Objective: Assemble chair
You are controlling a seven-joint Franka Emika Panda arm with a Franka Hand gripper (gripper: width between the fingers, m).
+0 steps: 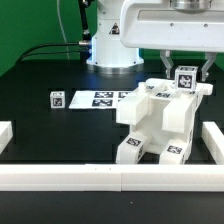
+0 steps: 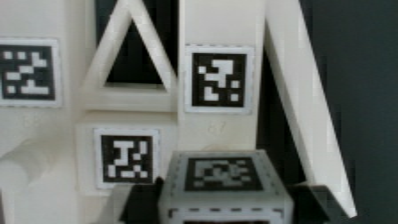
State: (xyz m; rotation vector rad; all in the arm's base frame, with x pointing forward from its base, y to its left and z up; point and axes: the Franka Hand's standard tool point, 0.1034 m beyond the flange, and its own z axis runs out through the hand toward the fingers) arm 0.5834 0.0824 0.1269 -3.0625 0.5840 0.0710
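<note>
White rail (image 1: 100,178) near chair (image 1: 160,122), marker board (image 1: 103,98) beyond

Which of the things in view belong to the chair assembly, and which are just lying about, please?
Part of the job:
part-built chair
tagged block, held in the gripper
small loose tagged part

Just lying about:
marker board
white rails along the table's edges
</note>
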